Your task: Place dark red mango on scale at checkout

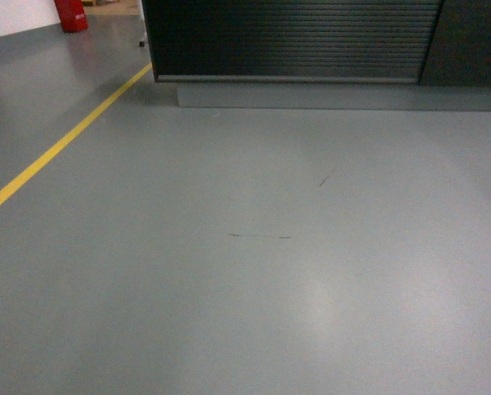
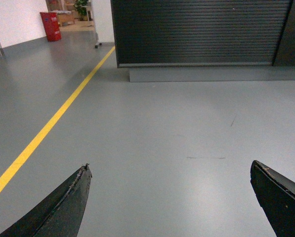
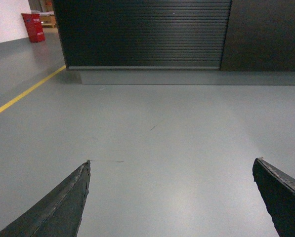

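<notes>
You're looking at the checkout (image 1: pixel 294 39) at the far side of the scene, and only its front is showing: a black panel of fine horizontal ribs, matte, sitting on a plain grey plinth (image 1: pixel 311 95), with a smooth dark panel (image 1: pixel 467 41) joining it on the right. The counter top is cut off above every view, so the dark red mango and the scale aren't showing anywhere and you can't tell where they are.

Between you and the counter, the grey floor (image 1: pixel 245 288) is stretching out, smooth with a soft sheen, carrying a couple of thin dark scuff marks (image 1: pixel 260 236). A yellow painted line (image 1: pixel 64 140) is running diagonally from the near left toward the counter's left corner. At the far left a red container (image 1: pixel 71 15) is standing against a white wall; in the left wrist view it's carrying small white lettering, too blurred for you to read. Beyond it in that view, cardboard boxes and a green plant (image 2: pixel 80 7) are sitting in the distance.

Your left gripper (image 2: pixel 172 197) is pointing at bare floor, its two black tapered fingers (image 2: pixel 63 207) spread wide to the corners of the wrist view, their edges looking chipped and worn, nothing between them. Your right gripper (image 3: pixel 172 197) is doing the same: black fingertips (image 3: pixel 63 207) splayed far apart over the floor, holding nothing, facing the ribbed front.
</notes>
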Controlling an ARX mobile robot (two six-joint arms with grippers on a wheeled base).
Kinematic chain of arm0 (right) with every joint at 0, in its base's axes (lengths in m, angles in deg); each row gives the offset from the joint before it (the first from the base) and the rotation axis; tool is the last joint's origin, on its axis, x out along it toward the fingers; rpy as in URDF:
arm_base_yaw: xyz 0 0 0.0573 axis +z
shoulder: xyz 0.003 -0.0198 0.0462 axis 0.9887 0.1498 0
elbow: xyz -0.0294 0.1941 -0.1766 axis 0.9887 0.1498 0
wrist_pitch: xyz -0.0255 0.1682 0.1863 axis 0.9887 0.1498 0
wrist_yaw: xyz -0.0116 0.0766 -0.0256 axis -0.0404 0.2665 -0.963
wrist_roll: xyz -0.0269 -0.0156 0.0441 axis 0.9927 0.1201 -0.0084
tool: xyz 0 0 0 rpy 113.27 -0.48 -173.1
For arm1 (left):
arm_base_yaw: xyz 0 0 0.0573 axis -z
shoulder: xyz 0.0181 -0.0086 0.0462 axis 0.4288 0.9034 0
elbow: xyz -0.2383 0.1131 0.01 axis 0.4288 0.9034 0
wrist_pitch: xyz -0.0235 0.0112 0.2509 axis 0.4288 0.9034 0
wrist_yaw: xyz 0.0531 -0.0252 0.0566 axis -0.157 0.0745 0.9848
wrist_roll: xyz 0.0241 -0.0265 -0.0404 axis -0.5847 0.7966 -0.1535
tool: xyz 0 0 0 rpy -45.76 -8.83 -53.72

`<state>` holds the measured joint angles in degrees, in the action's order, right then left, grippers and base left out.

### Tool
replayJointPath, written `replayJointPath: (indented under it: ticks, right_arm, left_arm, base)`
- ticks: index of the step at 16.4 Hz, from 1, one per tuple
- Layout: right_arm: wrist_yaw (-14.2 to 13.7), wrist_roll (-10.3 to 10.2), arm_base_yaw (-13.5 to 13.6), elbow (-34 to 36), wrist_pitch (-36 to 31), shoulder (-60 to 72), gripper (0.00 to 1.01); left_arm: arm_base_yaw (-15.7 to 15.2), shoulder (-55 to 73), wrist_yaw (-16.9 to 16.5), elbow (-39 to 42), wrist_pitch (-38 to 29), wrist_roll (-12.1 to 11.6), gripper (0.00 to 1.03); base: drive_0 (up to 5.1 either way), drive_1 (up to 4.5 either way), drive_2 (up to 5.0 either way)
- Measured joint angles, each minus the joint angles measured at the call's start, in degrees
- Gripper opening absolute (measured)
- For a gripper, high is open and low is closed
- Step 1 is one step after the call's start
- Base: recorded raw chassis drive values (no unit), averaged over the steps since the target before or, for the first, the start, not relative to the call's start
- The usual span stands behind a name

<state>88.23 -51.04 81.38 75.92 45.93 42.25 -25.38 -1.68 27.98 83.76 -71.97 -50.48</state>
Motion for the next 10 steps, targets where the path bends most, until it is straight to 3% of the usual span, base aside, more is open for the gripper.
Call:
replayJointPath:
  ticks: [10]
  right_arm:
    - [0.0,0.0,0.0,0.0,0.02,0.0,0.98]
  left_arm:
    - [0.0,0.0,0.0,0.0,0.0,0.0,0.98]
  base:
    - [0.0,0.0,0.0]
